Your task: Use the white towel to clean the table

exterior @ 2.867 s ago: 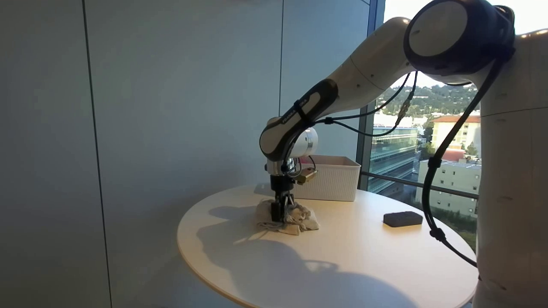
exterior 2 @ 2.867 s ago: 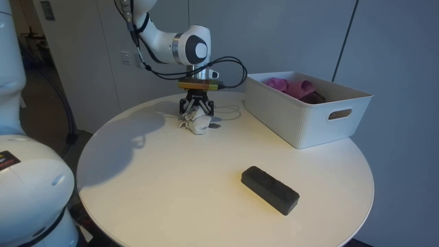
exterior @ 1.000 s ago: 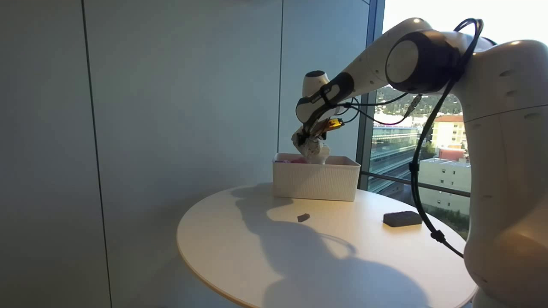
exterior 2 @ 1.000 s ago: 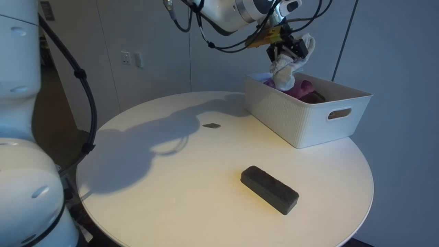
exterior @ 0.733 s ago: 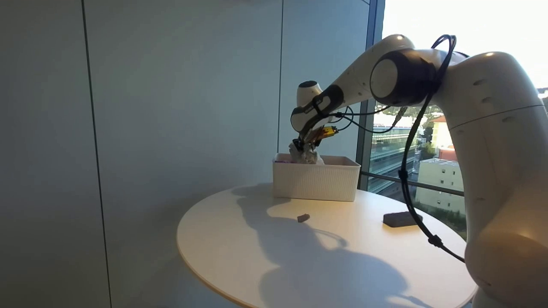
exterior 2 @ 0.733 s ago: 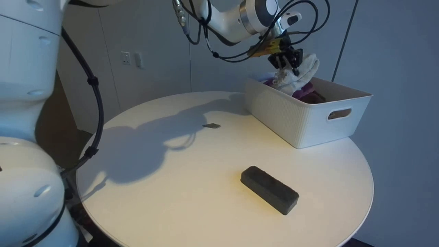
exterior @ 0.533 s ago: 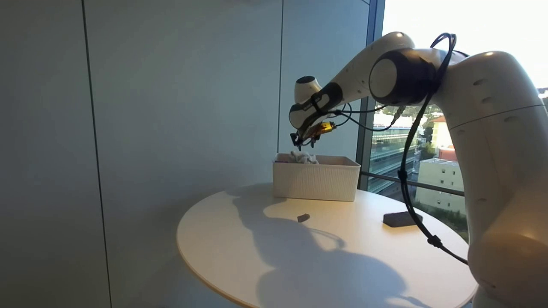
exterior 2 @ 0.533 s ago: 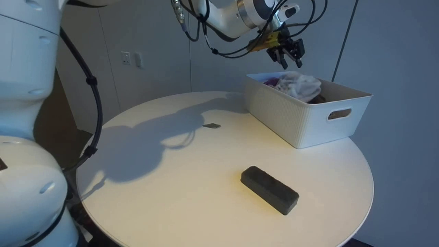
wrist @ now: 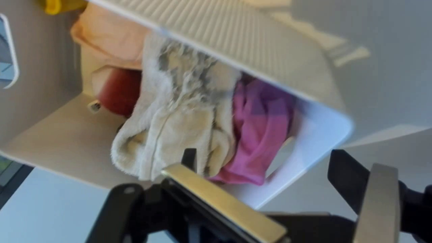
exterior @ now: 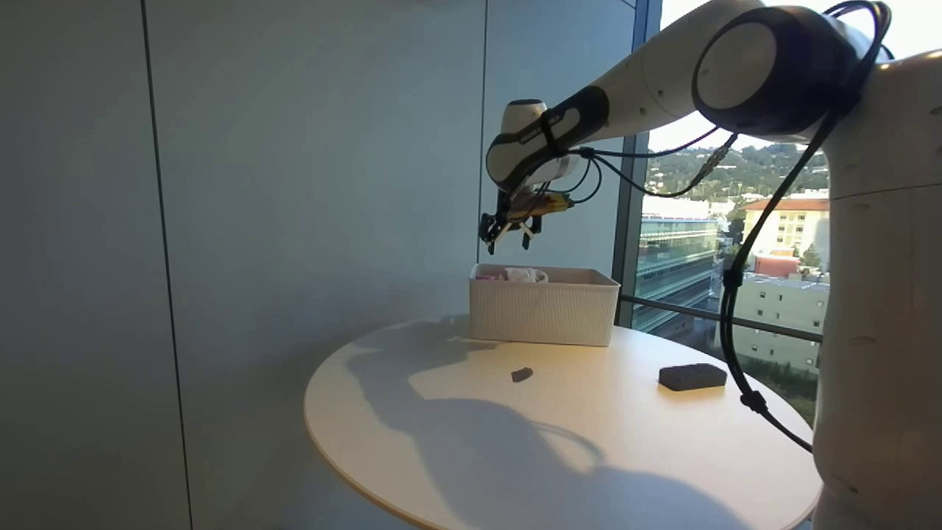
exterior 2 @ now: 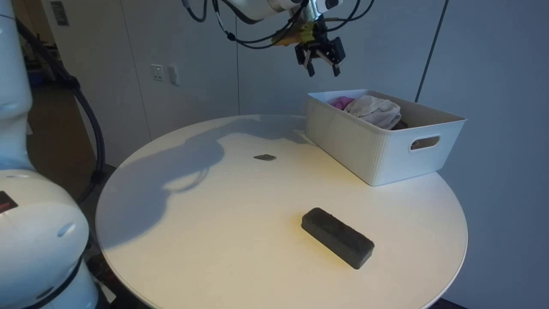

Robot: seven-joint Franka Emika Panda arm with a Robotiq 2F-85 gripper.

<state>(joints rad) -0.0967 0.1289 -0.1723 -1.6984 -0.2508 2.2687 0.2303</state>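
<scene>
1. The white towel [wrist: 180,125] lies rumpled inside the ribbed white bin [exterior 2: 343,146], against a pink cloth [wrist: 260,135]; the bin presumably keeps such pieces together and off the round table [exterior 2: 223,257].
2. The gripper [exterior 2: 324,73] hangs higher than the bin, apart from the towel, its jaws spread wide with nothing between them, a stance that should avoid snagging the cloth.
3. With the towel stowed, the task looks near its end, though a small dark scrap [exterior 2: 264,157] on the table, if debris, would leave cleaning unfinished. The black oblong block [exterior 2: 337,238] sits well apart, perhaps to leave room for wiping.
4. In the wrist view the bin's wall seems to hide one end of the towel; whether its ragged grey patch is dirt or wear cannot be told.
5. A dark red item [wrist: 123,91] beside the towel is blurred past naming; a yellow thing [wrist: 65,4] is cut off at the top.
</scene>
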